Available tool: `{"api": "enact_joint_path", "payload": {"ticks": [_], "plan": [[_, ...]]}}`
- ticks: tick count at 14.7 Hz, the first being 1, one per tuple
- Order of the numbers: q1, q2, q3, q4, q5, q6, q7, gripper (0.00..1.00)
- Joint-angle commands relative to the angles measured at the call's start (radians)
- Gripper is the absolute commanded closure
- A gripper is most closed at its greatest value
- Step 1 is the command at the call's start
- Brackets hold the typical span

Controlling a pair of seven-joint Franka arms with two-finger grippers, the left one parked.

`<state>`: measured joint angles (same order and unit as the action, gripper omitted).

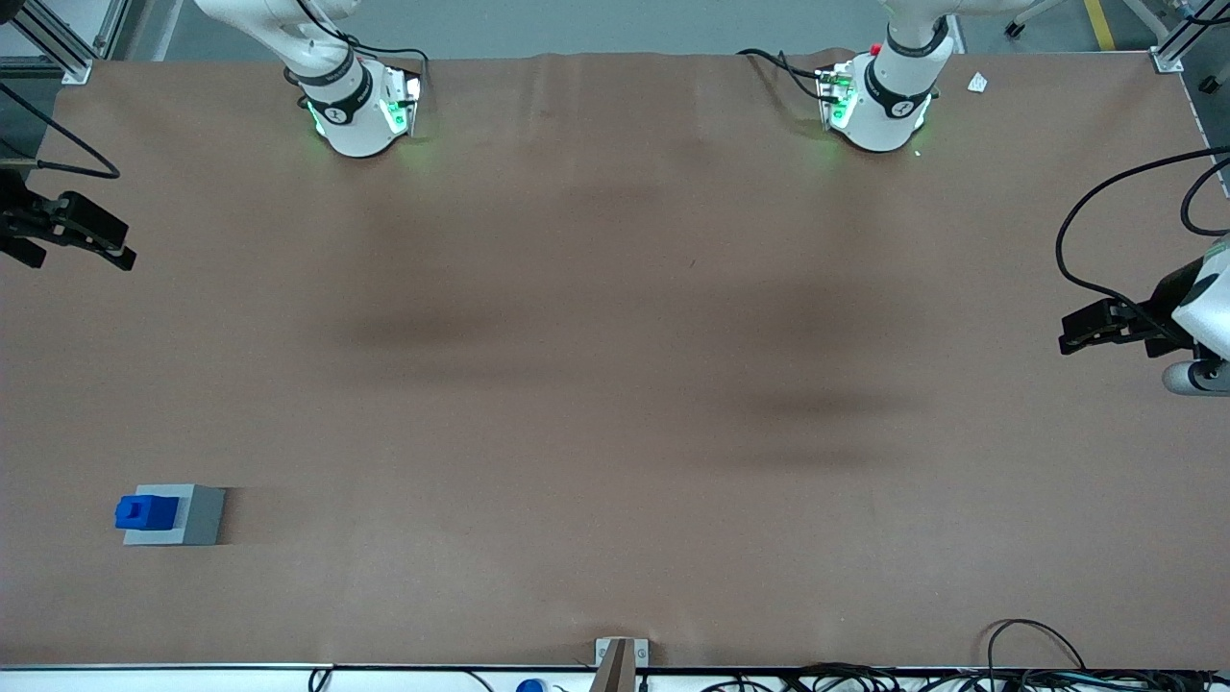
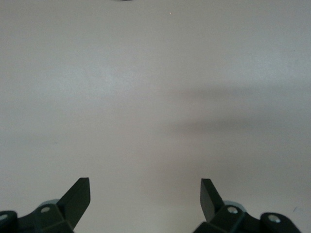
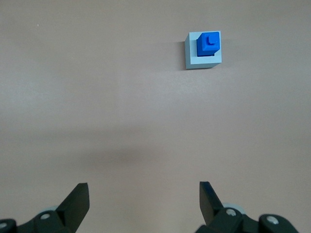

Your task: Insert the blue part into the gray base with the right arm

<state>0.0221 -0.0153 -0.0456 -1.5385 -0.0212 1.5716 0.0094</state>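
Front view, blue part upright in gray base, claw apart

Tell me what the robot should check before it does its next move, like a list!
1. Small bright blue plastic block sits in the light gray square base: ok, it stands in the top of the base, sticking up above it.
2. Seated all the way down: cannot tell.
3. Right arm's black gripper empty: ok, its fingers are open with nothing between them.
4. Gripper away from the parts: ok, it hangs over bare brown table, farther from the front camera than the base.
5. Nothing beside the base to bump: ok, only table surface shows around it.
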Motion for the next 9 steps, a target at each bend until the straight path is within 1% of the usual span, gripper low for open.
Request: {"api": "enact_joint_path", "payload": {"ticks": [1, 7, 9], "plan": [[0.013, -0.017, -0.002, -0.006, -0.011, -0.010, 0.010, 0.00], [0.004, -0.015, -0.005, -0.006, -0.011, -0.005, 0.004, 0.00], [0.012, -0.011, -0.005, -0.006, -0.022, 0.002, 0.000, 0.00]]}}
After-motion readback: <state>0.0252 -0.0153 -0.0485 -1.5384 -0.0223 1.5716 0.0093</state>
